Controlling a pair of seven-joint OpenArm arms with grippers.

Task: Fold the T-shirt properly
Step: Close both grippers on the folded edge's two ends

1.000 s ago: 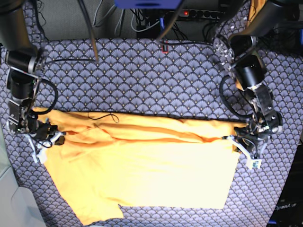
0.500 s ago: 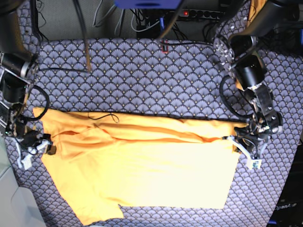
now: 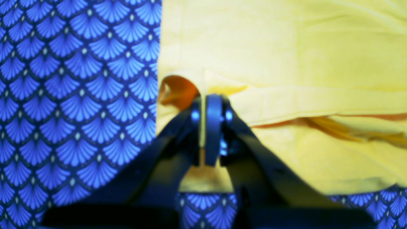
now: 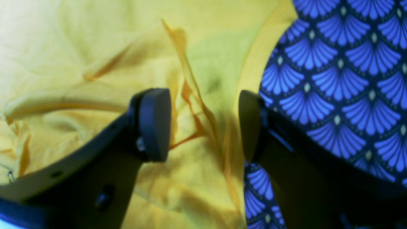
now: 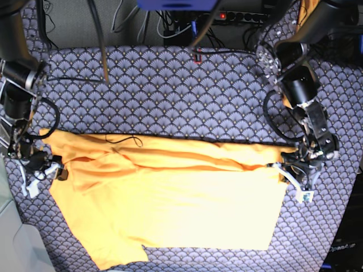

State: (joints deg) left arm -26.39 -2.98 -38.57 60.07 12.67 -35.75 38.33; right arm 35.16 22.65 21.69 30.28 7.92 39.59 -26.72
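The orange-yellow T-shirt (image 5: pixel 170 198) lies spread on the patterned cloth, with its far part folded over toward the front. My left gripper (image 5: pixel 286 170) is at the shirt's right edge. In the left wrist view it (image 3: pixel 203 127) is shut on a raised fold of the shirt (image 3: pixel 286 47). My right gripper (image 5: pixel 48 169) is at the shirt's left sleeve edge. In the right wrist view it (image 4: pixel 203 127) is open, its fingers (image 4: pixel 155 124) straddling wrinkled shirt fabric (image 4: pixel 79 47) beside the hem.
The blue-grey scallop-patterned cloth (image 5: pixel 170 90) covers the table. A thin black cable (image 5: pixel 127 137) loops on the shirt's far edge. Cables and a power strip (image 5: pixel 238 16) sit behind the table, and a dark cable (image 5: pixel 102 51) hangs at the back left.
My right gripper moved right, drawing the left sleeve outward, then came slightly back left. The left arm and its hold have not moved.
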